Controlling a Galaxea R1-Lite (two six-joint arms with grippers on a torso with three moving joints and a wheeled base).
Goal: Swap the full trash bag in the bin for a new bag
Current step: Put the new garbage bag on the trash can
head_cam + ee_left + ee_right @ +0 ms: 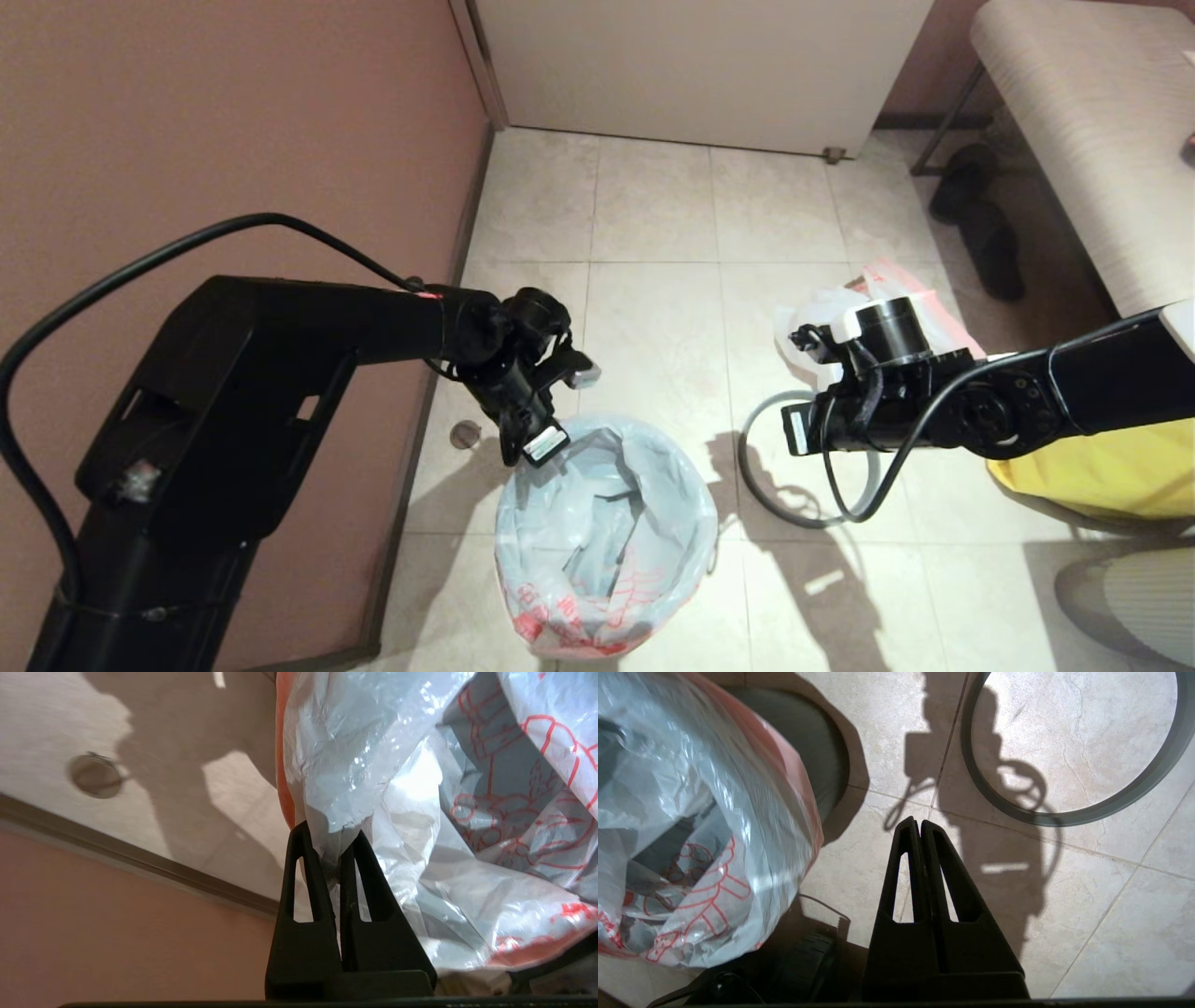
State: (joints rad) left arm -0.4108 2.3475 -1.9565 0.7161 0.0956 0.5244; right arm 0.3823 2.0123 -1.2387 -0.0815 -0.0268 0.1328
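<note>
The left end effector (332,851) has its two black fingers pressed together on a pinched fold of the thin translucent white plastic bag with the orange-red line cartoon (607,532), gripping it at the edge of the bag's mouth on the side nearest the pink wall (233,121). That new bag lines the small round grey plastic bin (826,760), draped over its top and down its outside, so that only a dark strip of the bin's wall shows beside the plastic in the right wrist view. The bag's mouth stands open, with grey creased film and red print showing inside.

The right end effector (920,826) hangs over the beige tiled floor (653,215) just beside the bin, its fingers together with nothing between them. Near it, the separate grey ring rim (761,467) lies flat on the tiles, apart from the bin.

Behind the right arm, the full white plastic bag with pink-red handles (822,313) sits on the floor, partly hidden by the wrist. A big yellow bag (1102,471) lies below the right forearm. A small round metal floor drain (464,433) is set in the tile by the wall, close to the left end effector. Farther off are a pale door (700,65), a dark pair of shoes (980,224) and a beige striped upholstered bench (1092,121).
</note>
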